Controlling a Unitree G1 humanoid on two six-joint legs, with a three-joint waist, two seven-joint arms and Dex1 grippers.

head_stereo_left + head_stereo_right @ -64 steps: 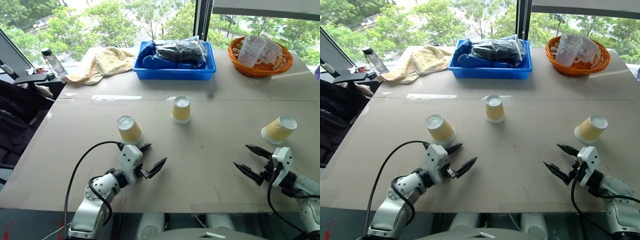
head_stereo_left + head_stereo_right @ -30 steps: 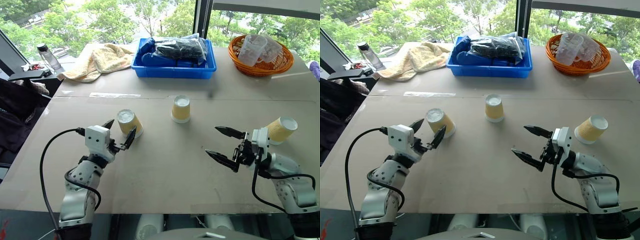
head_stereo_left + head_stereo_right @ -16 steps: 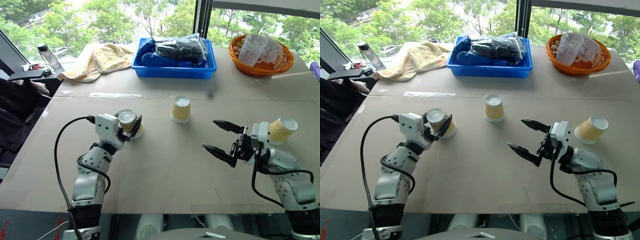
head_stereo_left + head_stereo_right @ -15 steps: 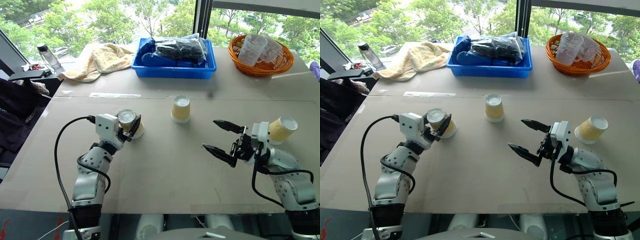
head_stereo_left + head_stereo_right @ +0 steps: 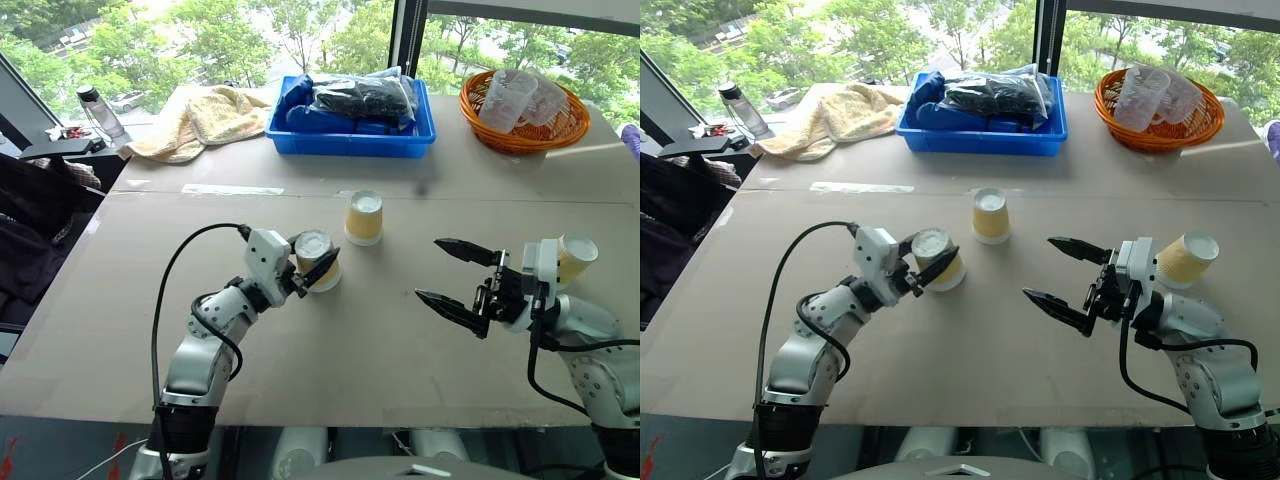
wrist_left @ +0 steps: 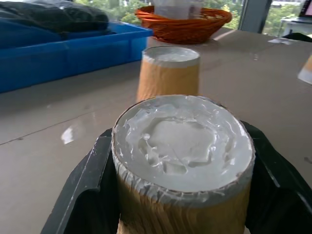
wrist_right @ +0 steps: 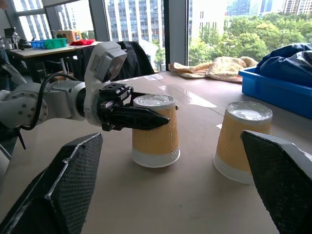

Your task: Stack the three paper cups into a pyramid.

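Now L claw (image 5: 309, 276) grips paper cup (image 5: 317, 259); R claw (image 5: 452, 278) spread, empty; basket (image 5: 520, 133) w/ clear cups (image 5: 503, 99).

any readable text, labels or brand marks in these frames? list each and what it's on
None can be read.
The three paper cups: plain ribbed sides, no print, on the one in the left hand, the middle one or the one by the right hand.
Blue bin and orange basket: no label visible.
Bagged dark items in the bin: any print too small to tell.
Bottle: too small to read.
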